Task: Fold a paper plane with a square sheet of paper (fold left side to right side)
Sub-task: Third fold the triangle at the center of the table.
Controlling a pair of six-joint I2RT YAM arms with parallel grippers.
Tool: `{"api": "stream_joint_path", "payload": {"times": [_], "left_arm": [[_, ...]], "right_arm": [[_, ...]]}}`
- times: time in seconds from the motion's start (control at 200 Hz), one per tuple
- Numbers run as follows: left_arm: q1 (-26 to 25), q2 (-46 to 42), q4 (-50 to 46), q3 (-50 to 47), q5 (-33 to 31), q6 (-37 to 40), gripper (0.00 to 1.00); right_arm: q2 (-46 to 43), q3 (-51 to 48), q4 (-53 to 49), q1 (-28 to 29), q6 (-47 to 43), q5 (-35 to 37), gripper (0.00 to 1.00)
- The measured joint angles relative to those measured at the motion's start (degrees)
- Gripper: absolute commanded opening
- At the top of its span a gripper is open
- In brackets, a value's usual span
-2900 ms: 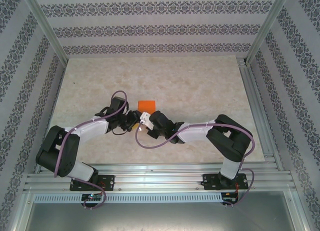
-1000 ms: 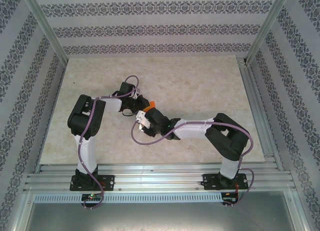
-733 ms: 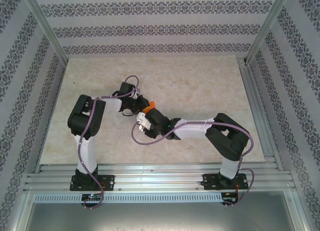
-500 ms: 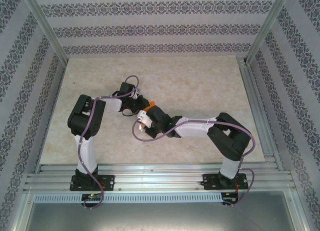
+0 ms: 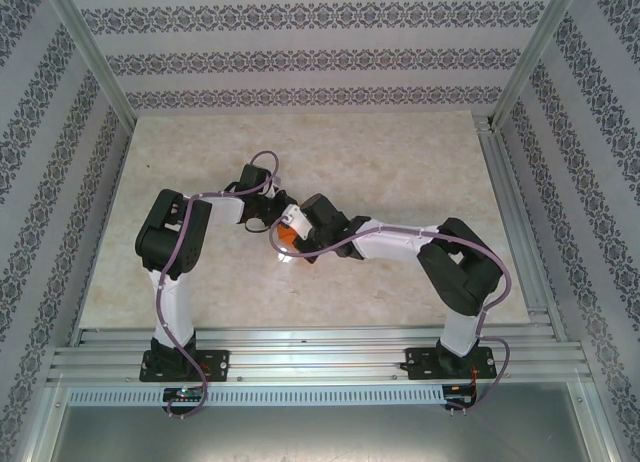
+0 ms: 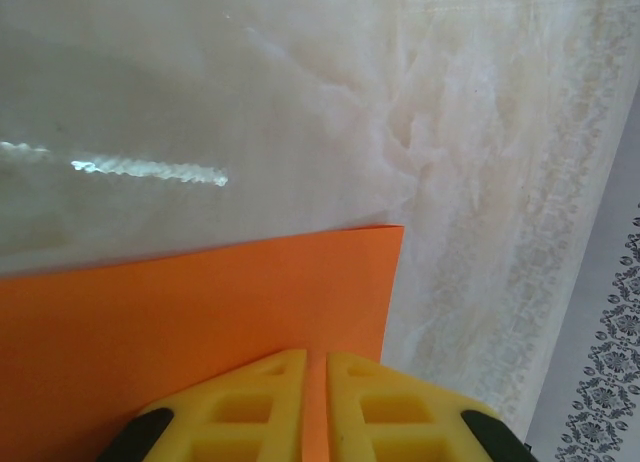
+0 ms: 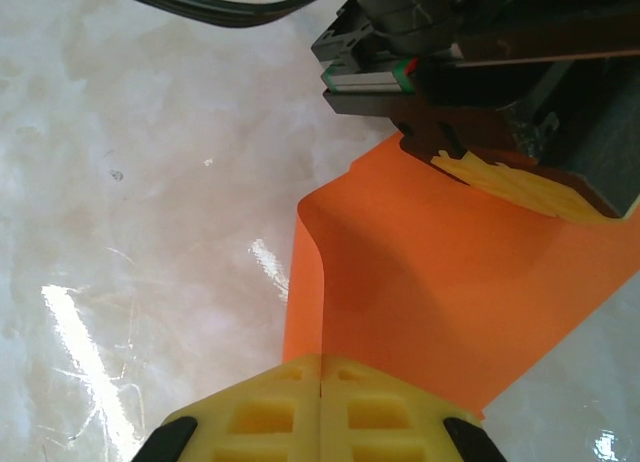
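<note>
The square sheet of paper (image 7: 450,282) is bright orange and hangs between both grippers, just above the marble table. In the right wrist view it curls over along its left edge. My right gripper (image 7: 320,362) is shut on the sheet's near edge, its yellow fingers pressed together. My left gripper (image 6: 315,357) is shut on the opposite side, with a thin strip of the orange sheet (image 6: 180,302) between its yellow pads. The left gripper's fingers (image 7: 510,187) show at the sheet's far side. From above, the two grippers meet mid-table and a small orange patch of the sheet (image 5: 287,238) shows below them.
The pale marble table (image 5: 400,162) spreads around the arms. Metal rails run along its right side (image 5: 515,212) and near edge (image 5: 320,342). Patterned walls enclose the back and sides. A purple cable (image 5: 275,267) loops below the grippers.
The left gripper has closed on the sheet and its wrist has swung toward the back. The visible orange patch has shifted from behind the grippers to their near side. The right arm has barely moved.
</note>
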Motion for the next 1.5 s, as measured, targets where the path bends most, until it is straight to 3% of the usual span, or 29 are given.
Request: {"api": "stream_joint_path", "payload": {"times": [0.664, 1.504], "left_arm": [[-0.1, 0.5, -0.2, 0.7, 0.0, 0.0, 0.14], [-0.3, 0.6, -0.3, 0.9, -0.2, 0.7, 0.14]], "right_arm": [[3.3, 1.1, -3.0, -4.8, 6.9, -5.4, 0.01], [6.8, 3.4, -5.5, -7.2, 10.1, -6.8, 0.02]]}}
